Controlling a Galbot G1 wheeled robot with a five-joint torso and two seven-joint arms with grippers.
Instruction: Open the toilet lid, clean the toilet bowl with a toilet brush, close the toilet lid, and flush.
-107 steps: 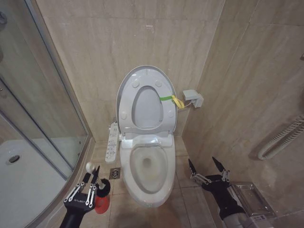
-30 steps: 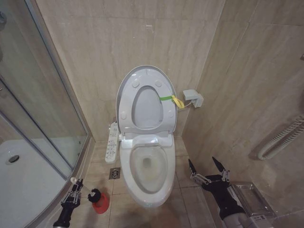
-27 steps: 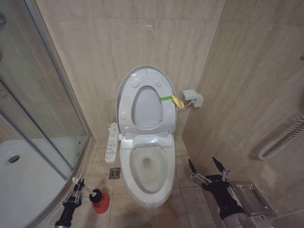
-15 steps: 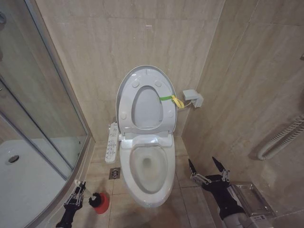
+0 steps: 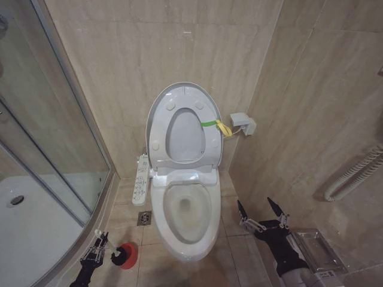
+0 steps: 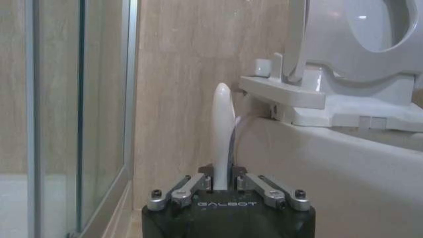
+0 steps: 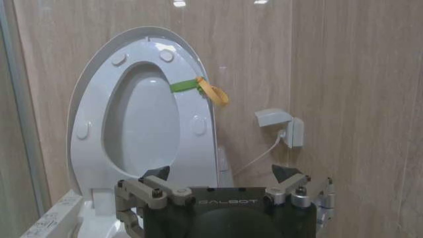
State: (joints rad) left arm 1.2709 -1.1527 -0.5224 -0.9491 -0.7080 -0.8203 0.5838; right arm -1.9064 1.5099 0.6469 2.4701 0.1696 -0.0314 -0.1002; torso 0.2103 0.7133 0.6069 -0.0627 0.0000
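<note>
The toilet lid (image 5: 157,113) stands raised against the back wall with the ring seat up inside it, and a yellow-green strap (image 5: 216,125) is tied at its side. The toilet bowl (image 5: 187,227) lies uncovered below. My left gripper (image 5: 94,253) is low on the floor at the bowl's left, shut on the white handle of the toilet brush (image 6: 222,130). The brush's black head (image 5: 118,257) is at the red cup's left edge. My right gripper (image 5: 261,216) hangs open to the right of the bowl, facing the lid (image 7: 142,114), holding nothing.
A glass shower door (image 5: 54,137) and white shower tray (image 5: 30,221) close off the left side. A button panel (image 5: 141,177) and a floor drain (image 5: 145,218) lie beside the bowl. A wall box (image 5: 244,124), a hose (image 5: 353,173) and a metal tray (image 5: 317,245) are on the right.
My left gripper has sunk lower and drawn back with the brush handle, and the black head has come down at the red cup's left edge. The right arm has stayed still.
</note>
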